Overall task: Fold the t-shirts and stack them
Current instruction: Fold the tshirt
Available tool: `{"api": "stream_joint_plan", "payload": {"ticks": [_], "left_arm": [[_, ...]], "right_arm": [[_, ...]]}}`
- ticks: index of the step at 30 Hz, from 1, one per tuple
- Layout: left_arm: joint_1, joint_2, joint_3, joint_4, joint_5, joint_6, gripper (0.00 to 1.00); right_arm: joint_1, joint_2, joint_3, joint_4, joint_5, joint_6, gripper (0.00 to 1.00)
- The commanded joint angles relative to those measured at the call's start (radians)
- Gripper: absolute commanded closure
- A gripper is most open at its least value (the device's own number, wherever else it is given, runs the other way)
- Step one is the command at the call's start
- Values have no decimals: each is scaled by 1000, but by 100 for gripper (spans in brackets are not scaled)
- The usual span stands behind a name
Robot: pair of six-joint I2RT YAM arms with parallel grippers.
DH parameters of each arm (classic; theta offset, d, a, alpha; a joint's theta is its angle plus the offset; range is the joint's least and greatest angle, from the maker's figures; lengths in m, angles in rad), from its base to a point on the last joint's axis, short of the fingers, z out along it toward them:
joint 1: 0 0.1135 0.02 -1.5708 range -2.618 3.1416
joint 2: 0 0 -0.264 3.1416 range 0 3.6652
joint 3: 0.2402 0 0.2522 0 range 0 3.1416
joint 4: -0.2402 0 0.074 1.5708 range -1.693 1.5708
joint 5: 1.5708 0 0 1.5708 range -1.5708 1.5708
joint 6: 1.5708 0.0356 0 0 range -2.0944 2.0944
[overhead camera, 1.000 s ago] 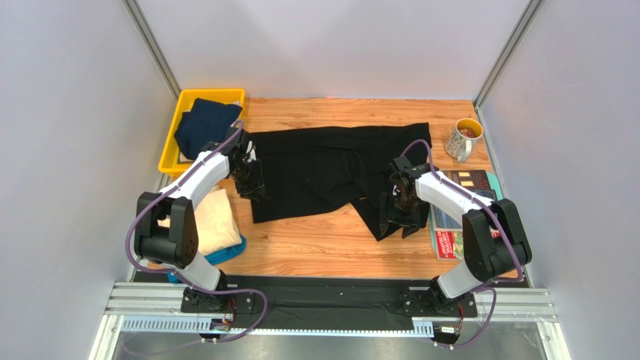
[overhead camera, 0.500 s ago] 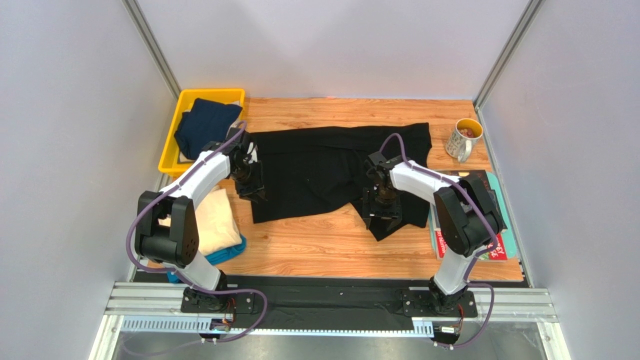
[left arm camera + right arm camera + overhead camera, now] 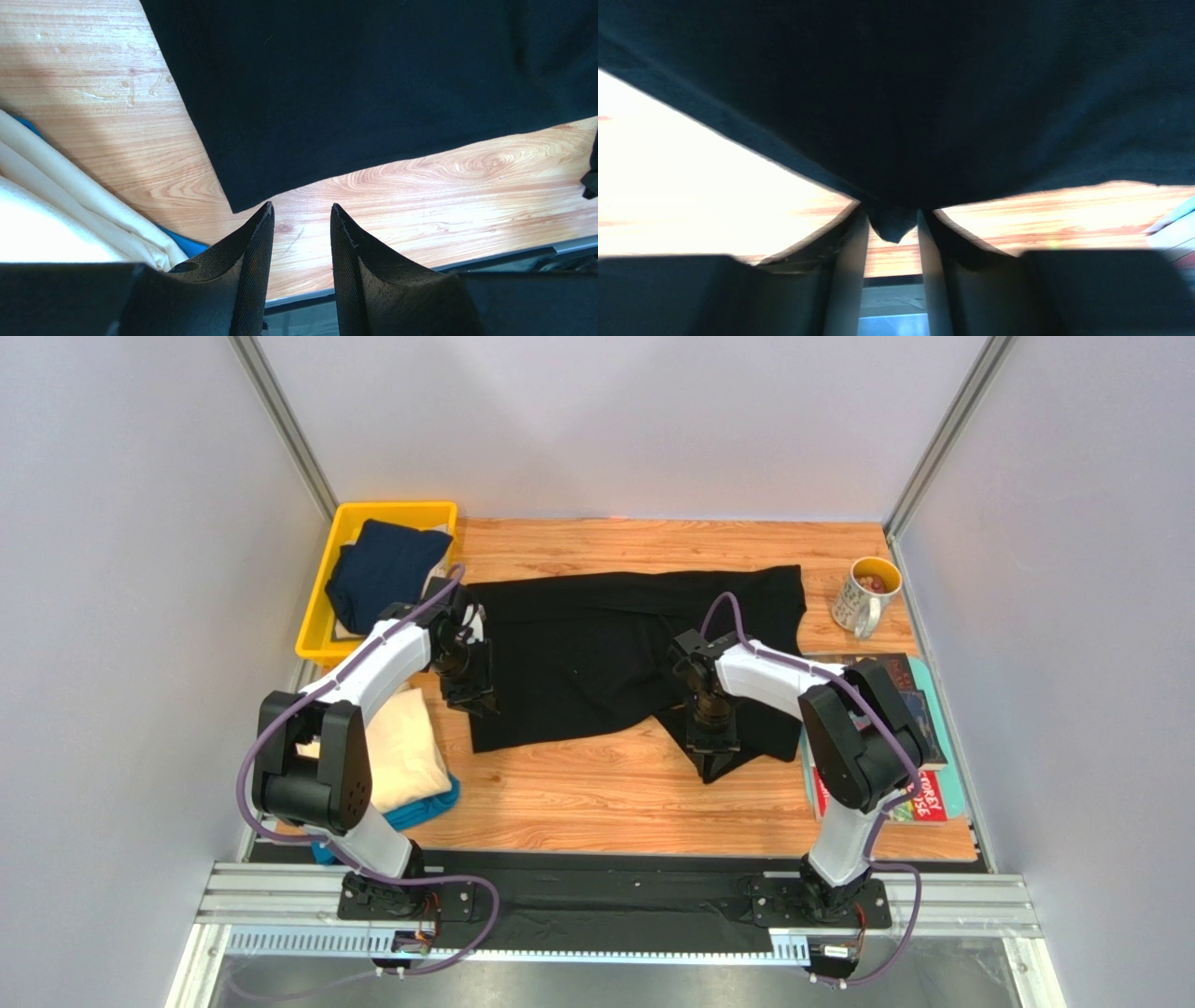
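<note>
Top external view: the right arm has swung in from the magazines [image 3: 919,742] at the bench's [image 3: 603,798] right edge. The right end effector [image 3: 711,742] now sits on the near lobe of the black t-shirt [image 3: 603,651], narrowed from a wider gape and pinching a tuck of that cloth. Over on the other side, the left end effector [image 3: 474,697] hasn't budged, hovering at the shirt's near left corner, fingers slightly parted with bare wood between them. That shirt lies spread across mid-bench. In the far left corner, the yellow bin [image 3: 316,616] holds the navy t-shirt [image 3: 379,567]. At the left edge, the cream t-shirt [image 3: 400,749] lies on the teal-blue t-shirt [image 3: 428,809]. In the far right corner stands a mug [image 3: 867,592], contents unclear.
</note>
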Motion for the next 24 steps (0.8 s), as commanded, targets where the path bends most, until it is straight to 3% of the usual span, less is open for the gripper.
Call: {"api": "stream_joint_plan", "payload": {"ticks": [1, 2, 7, 18, 24], "left_arm": [[-5, -13, -5, 26, 23, 24, 58], [-5, -13, -6, 29, 27, 24, 58], [-5, -16, -23, 40, 33, 19, 58], [-5, 4, 3, 49, 56, 25, 59], [-5, 22, 23, 40, 67, 27, 58]], "right_arm": [[1, 87, 5, 7, 83, -7, 90], [1, 91, 9, 2, 80, -8, 100], [3, 57, 17, -37, 86, -20, 100], [4, -323, -101, -249, 98, -24, 100], [4, -414, -198, -266, 65, 2, 100]]}}
